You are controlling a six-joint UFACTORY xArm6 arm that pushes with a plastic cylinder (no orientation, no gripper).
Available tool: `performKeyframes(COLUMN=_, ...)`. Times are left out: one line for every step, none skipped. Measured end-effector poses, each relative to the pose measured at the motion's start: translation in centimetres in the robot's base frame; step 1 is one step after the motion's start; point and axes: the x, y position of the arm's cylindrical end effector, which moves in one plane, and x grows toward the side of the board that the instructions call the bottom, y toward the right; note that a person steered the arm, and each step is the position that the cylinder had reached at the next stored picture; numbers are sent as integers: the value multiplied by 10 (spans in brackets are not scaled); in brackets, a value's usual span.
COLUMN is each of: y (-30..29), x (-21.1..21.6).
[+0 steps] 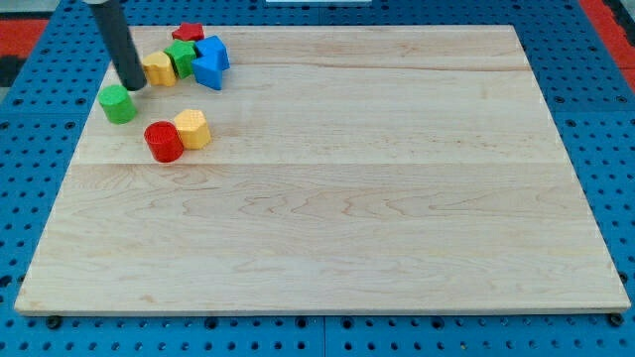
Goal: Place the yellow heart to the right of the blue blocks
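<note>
A: Where is the yellow heart?

B: Near the top left corner of the table, at the left end of a tight cluster. Taking the heart as the landmark: my tip sits just to its left, touching or nearly touching it, with the dark rod rising up and to the left out of the picture.

A: Is the end effector holding anything?

B: It is only that plain rod; there are no jaws to open or close, and it grips nothing.

A: What stands on the heart's right?

B: A green block presses against its right side. Beyond that come the blue blocks, two of them close together, one behind the other. A red block lies up and to the right of the heart, behind the green one. So the green block and the blue ones lie between the heart and the bare wood further right.

A: Anything else nearby?

B: Below and left of the heart, just beneath my tip, stands a green cylinder. Further below the heart, well apart from it, a red cylinder and a yellow block touch each other, the yellow one on the right.
</note>
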Motion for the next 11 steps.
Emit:
performKeyframes(y=-5, x=-21)
performKeyframes(y=-2, x=-44)
performKeyframes(y=31, x=-8)
performKeyframes(y=55, x=26)
performKeyframes(y=73, x=37)
performKeyframes(y=32, x=19)
performKeyframes(y=19, x=-6)
performKeyframes(y=78, x=-5)
performKeyframes(y=100, x=19)
performKeyframes(y=123, x=31)
performKeyframes(y=139, x=37)
